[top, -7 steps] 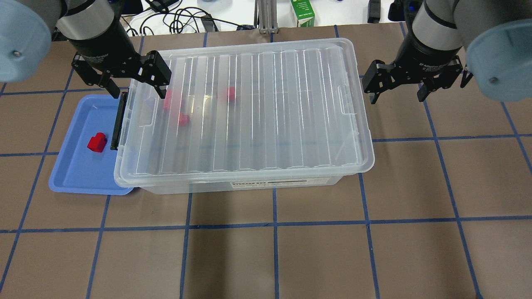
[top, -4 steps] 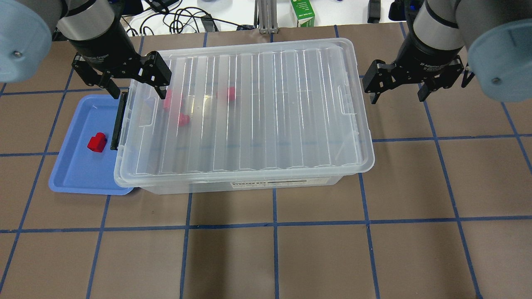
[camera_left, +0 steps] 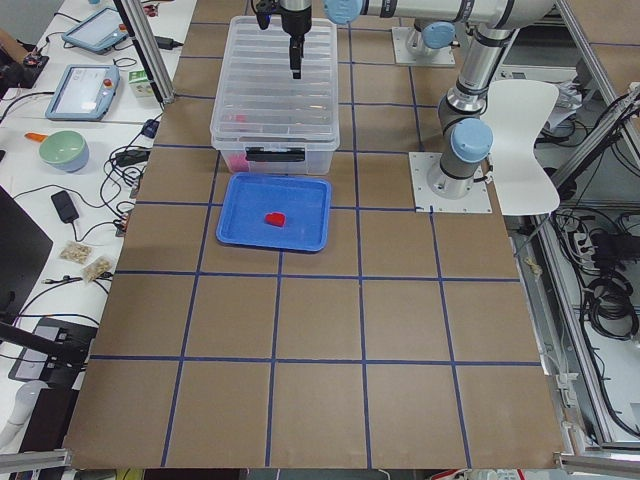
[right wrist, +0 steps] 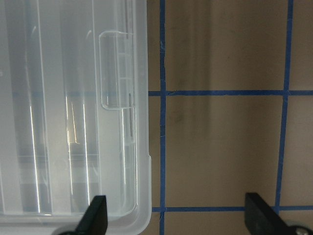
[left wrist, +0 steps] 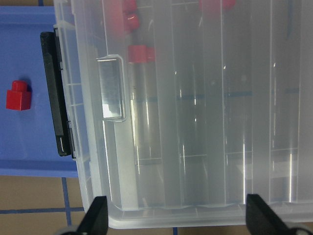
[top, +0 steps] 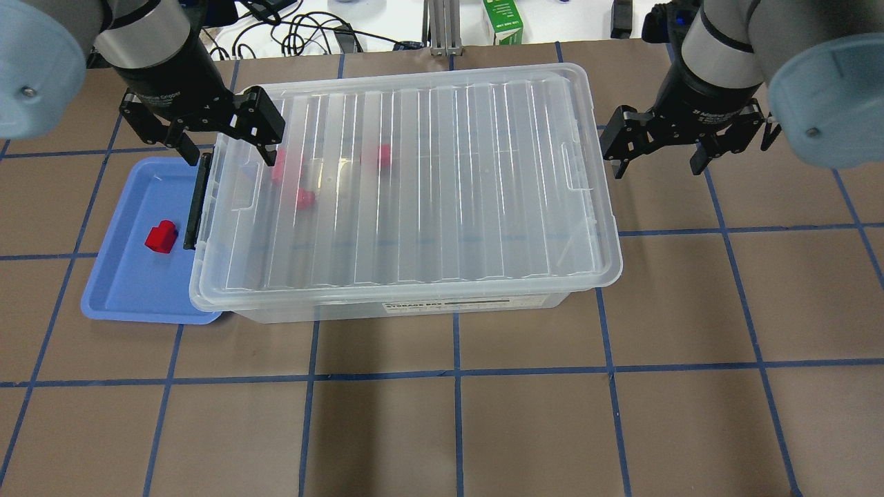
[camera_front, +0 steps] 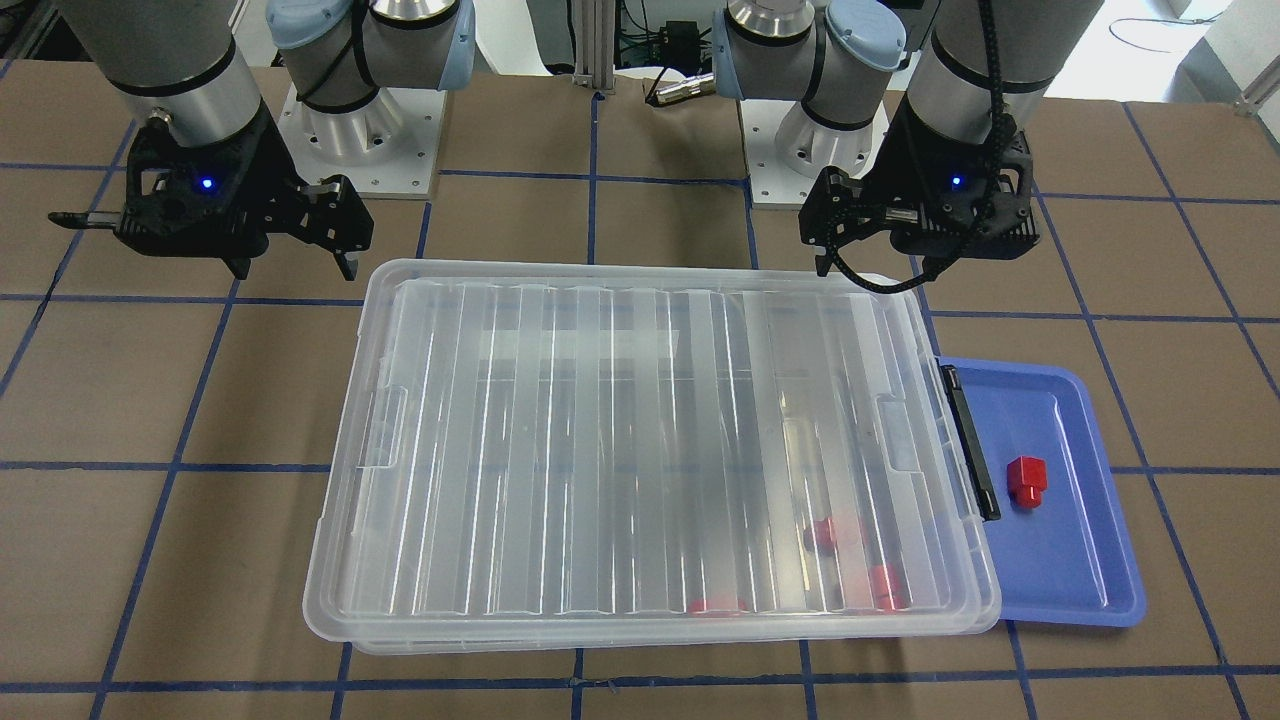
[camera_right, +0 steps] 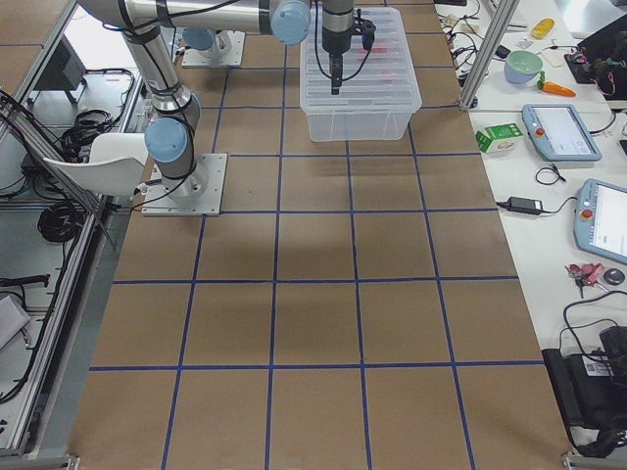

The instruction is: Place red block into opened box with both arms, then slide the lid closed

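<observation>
The clear box [top: 414, 308] stands mid-table with the ribbed lid [top: 442, 186] lying over it, the black bar [top: 195, 203] showing at its left end. Three red blocks show blurred through the lid, among them a red block [top: 304, 199] near that end. Another red block [top: 161, 237] lies on the blue tray [top: 131, 283]. My left gripper [top: 229, 156] hangs open over the lid's left far corner, holding nothing; the left wrist view looks down on the lid's notch [left wrist: 111, 88]. My right gripper [top: 656, 168] is open above bare table, just right of the box.
The blue tray [camera_front: 1070, 580] is tucked against and partly under the box's left end. A green carton [top: 502, 22] and cables lie beyond the table's far edge. Brown table with blue tape lines [top: 456, 373] spreads in front of the box.
My right gripper has barely moved, still open. The left gripper, lid and blocks stay where they were.
</observation>
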Controlling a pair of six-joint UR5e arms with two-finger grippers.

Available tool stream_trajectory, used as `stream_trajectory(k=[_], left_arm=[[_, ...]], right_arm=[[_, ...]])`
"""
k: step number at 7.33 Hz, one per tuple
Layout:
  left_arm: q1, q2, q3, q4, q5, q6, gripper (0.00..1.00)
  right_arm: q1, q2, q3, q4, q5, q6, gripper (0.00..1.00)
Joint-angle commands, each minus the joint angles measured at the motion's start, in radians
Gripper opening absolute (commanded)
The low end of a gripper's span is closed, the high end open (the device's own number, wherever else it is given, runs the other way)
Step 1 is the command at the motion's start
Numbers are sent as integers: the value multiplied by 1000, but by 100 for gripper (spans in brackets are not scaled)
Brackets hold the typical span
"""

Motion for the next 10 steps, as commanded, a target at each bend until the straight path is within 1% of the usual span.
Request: stream_trajectory(k=[1,2,3,4,6,8,9,10], left_arm=[[0,1,1,0,0,0,100],[0,0,2,0,0,0,100],[0,0,2,0,0,0,100],[0,0,2,0,0,0,100],[0,1,1,0,0,0,100],[8,9,-8,2,2,9,100],[27,12,-16,2,2,21,100],[85,10,-18,2,0,102,100]], right_arm=[[0,55,11,-13,2,11,100],[1,87,9,-37,2,9,100],[1,156,6,-164,-1,12,100],[3,183,5,-214,2,11,100],[3,229,5,-216,2,12,100],[3,230,9,-213,-2,11,100],[3,232,9,-219,-2,11,100],[-2,232,8,-219,-4,11,100]])
